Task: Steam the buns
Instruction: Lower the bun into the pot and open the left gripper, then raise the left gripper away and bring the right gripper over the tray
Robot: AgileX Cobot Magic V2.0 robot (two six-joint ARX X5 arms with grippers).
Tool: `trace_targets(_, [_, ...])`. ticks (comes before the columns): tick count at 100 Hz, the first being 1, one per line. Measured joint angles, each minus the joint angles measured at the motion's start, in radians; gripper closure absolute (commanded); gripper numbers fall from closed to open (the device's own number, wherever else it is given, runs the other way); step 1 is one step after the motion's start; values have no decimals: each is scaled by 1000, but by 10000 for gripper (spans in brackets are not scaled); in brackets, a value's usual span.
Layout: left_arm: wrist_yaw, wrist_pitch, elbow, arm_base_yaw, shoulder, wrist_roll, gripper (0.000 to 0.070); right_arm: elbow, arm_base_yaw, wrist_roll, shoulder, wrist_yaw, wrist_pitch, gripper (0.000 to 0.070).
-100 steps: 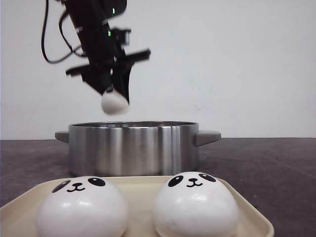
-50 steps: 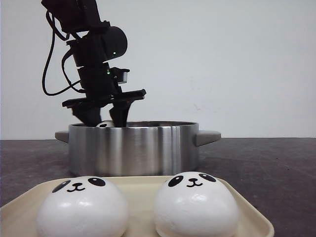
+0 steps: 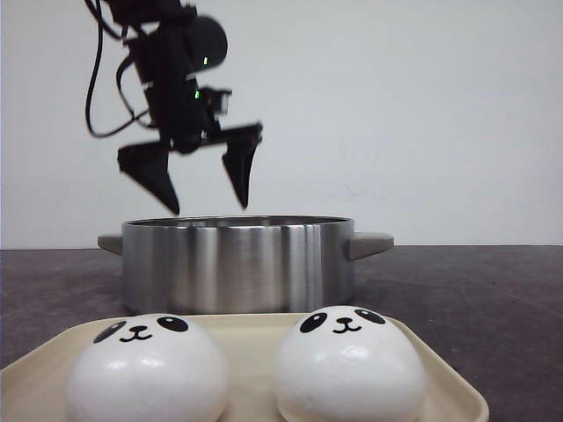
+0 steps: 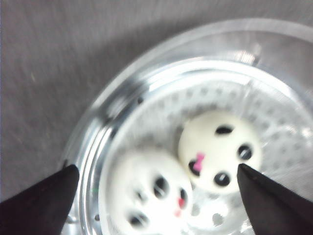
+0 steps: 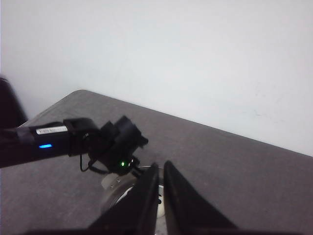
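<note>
Two white panda-face buns [image 3: 145, 365] [image 3: 349, 360] sit on a beige tray [image 3: 255, 330] at the front. Two more buns [image 4: 220, 149] [image 4: 149, 196] lie inside the steel pot [image 3: 237, 264] on its perforated rack [image 4: 274, 112]. My left gripper [image 3: 209, 209] is open and empty just above the pot's left half; in the left wrist view [image 4: 157, 169] its fingers straddle both buns from above without touching them. My right gripper [image 5: 161, 165] is shut and empty, high over the table, and is out of the front view.
The pot has side handles [image 3: 369, 243] and stands behind the tray on a dark grey table [image 3: 475, 299]. In the right wrist view, my left arm [image 5: 112, 144] hangs over the pot [image 5: 115, 186]. A white wall is behind.
My left gripper lowered a bun into the pot, let it go, opened, and has risen above the rim empty.
</note>
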Motion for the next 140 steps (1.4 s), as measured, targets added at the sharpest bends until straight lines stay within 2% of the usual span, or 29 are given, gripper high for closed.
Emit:
trace_targets(21, [0, -1, 71, -14, -105, -56, 66, -102, 0, 2, -6, 3, 0, 688])
trace_targets(39, [0, -6, 85, -52, -348, -60, 66, -301, -23, 49, -4, -25, 0, 688])
trace_targets(61, [-1, -84, 93, -55, -576, -55, 66, -650, -103, 113, -4, -216, 28, 688])
trace_targets(84, [-6, -218, 93, -60, -771, -18, 66, -1020, -165, 160, 1, -483, 315, 684])
trace_targets(87, [-7, -241, 93, -60, -796, -12, 65, -1057, -166, 170, 1, -510, 343, 659])
trace_targets(90, [-8, -267, 93, -60, -821, -5, 65, -1090, -166, 181, 1, -536, 364, 600])
trace_targets(101, [-8, -366, 93, -60, -894, 8, 65, -1168, -165, 218, 1, -600, 394, 242])
trace_targets(107, [-8, -407, 93, -60, -927, 13, 65, -1192, -163, 234, 1, -617, 394, 117])
trace_targets(140, [-10, -435, 93, -60, -1094, 20, 66, -1225, -131, 275, 27, -687, 382, 109])
